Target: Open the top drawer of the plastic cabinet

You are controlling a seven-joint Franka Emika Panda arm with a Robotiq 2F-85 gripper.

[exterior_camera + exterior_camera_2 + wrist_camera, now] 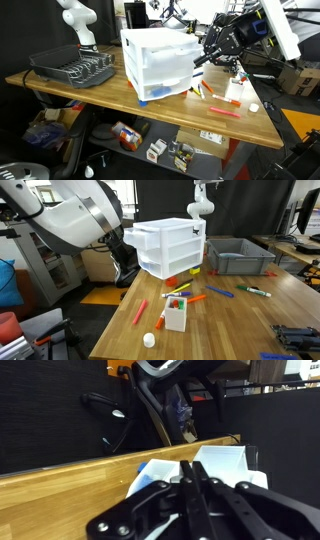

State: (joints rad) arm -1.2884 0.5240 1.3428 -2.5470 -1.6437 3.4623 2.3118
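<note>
Progress: the top drawer (166, 52) of the cabinet (160, 65) stuck out past the others, so the opening was partly done.
Left: catch the drawer front and pull it out.
Cabinet: stood on the counter (95, 92), near the middle.
Tool: the tool (202, 60) was clenched, with nothing seen between its fingers in the wrist view.
Contact: just beside the cabinet; whether it touched, I could not tell.

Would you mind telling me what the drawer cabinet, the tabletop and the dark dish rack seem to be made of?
Drawer cabinet: likely translucent white plastic, since its walls look milky and let light through.
Tabletop: wood or wood veneer with a smooth finish, showing warm brown grain streaks.
Dish rack: probably matte grey-black plastic, but it is too small to be sure.
</note>
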